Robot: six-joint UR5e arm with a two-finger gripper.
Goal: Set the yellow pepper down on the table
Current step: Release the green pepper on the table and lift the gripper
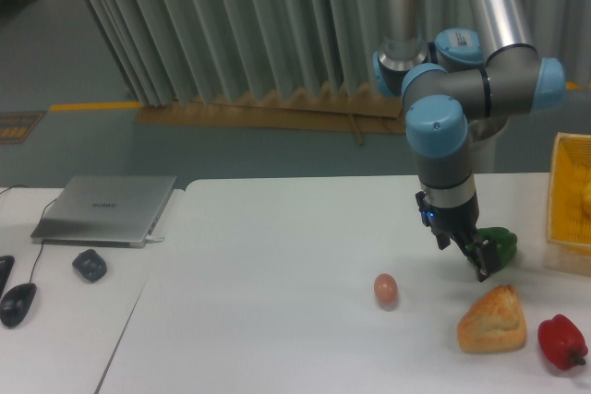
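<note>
I see my arm (443, 126) reaching down over the white table (277, 320), with the gripper (476, 257) low on the right side. The gripper is dark and points down and a bit to the right. It sits right in front of the green pepper (501, 242), so part of that pepper is hidden. I cannot tell if the fingers are apart or together, and I cannot tell if they touch the green pepper. In front of the gripper, nearer to me, lies a piece of bread (493, 320), golden brown and shaped like a wedge. To the right of the bread sits the red pepper (561, 340), close to the table's edge. To the left of the bread, a little way off, a brown egg (386, 289) stands alone on the table. At the far right there is a yellow basket (565, 200), cut off by the edge of my view. Something yellow (584, 195) shows inside it, and that may be the yellow pepper, but I see too little of it to be sure. On the other desk (55, 320) to the left lie a closed laptop (104, 209), a small dark lump (90, 265) and a black mouse (18, 303) with its cord.
</note>
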